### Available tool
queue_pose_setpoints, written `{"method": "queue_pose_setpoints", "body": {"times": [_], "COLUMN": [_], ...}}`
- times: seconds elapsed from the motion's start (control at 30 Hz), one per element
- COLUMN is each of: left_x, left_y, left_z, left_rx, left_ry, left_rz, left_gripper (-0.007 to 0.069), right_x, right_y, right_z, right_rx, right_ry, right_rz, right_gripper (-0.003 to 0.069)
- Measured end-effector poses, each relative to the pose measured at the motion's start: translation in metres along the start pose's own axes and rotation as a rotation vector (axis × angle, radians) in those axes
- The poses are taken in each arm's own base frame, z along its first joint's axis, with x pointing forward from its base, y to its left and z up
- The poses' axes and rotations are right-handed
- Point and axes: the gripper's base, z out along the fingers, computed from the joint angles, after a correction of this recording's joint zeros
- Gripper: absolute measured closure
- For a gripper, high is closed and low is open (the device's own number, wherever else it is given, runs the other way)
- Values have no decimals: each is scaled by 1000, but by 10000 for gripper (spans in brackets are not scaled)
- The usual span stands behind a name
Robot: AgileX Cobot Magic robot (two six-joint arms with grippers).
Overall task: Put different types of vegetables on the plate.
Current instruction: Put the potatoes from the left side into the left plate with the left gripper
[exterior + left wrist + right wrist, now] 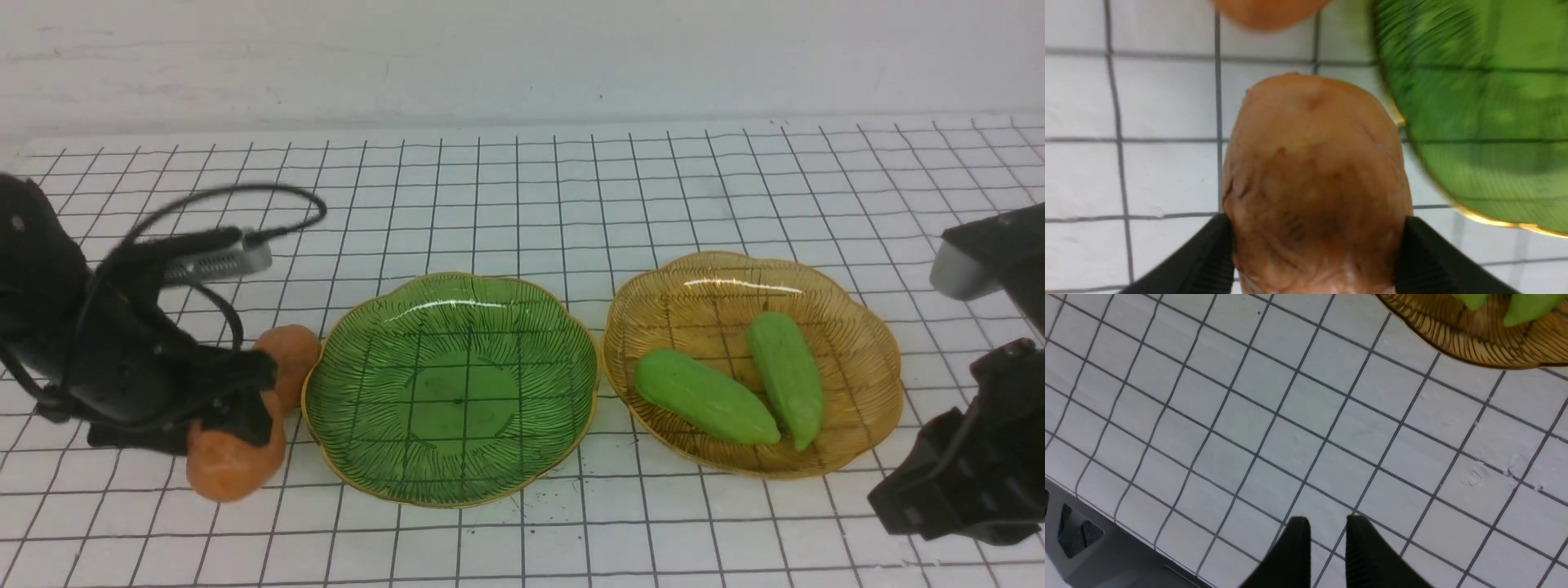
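An orange-brown potato (224, 469) is held up above the gridded table just left of the green plate (457, 384), with nothing on that plate. My left gripper (245, 425) holds it. In the left wrist view both black fingers (1216, 249) press against the sides of this potato (1310, 155). A second potato (290, 355) sits just behind it. Two light green gourds (704, 397) (788, 377) lie side by side in the amber plate (710, 294). My right gripper (1327, 526) hovers over bare table, its jaws a narrow gap apart and holding nothing.
The green plate's gold rim (1486, 220) runs close to the held potato. The amber plate (1474, 343) lies ahead of my right gripper. The table's front edge and a grey frame (1081, 539) show in the right wrist view. A white wall stands behind the table.
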Motion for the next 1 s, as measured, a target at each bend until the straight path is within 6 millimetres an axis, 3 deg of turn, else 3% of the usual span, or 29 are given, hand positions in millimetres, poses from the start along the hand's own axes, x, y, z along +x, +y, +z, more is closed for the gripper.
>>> {"method": "queue_pose_setpoints", "body": {"times": [0.07,0.13,0.27,0.4,0.43,0.6,0.83,1.0], "left_x": [-15,-24,-36,-39,-40,-40,-52,-65], "left_y": [-12,-22,-50,-91,-91,-129,-138,-129], "left_z": [-22,-30,-25,20,23,68,75,61], "left_rx": [51,88,159,223,223,233,236,226], "left_ry": [-51,-102,-174,-135,-139,-94,-135,-140], "left_rz": [3,11,43,88,85,193,260,250], "left_gripper": [178,178,178,178,178,155,-20,-55], "right_x": [0,0,-1,-3,-3,-3,-2,-2], "right_y": [0,0,0,0,0,0,-3,-4], "right_z": [0,0,0,0,0,0,0,0], "right_rx": [0,0,2,5,5,6,34,43], "right_ry": [0,0,-11,-29,-29,-29,-25,-23], "right_rz": [-4,-6,-13,-29,-30,-41,-88,-95], "right_gripper": [540,540,541,541,541,541,541,541]}}
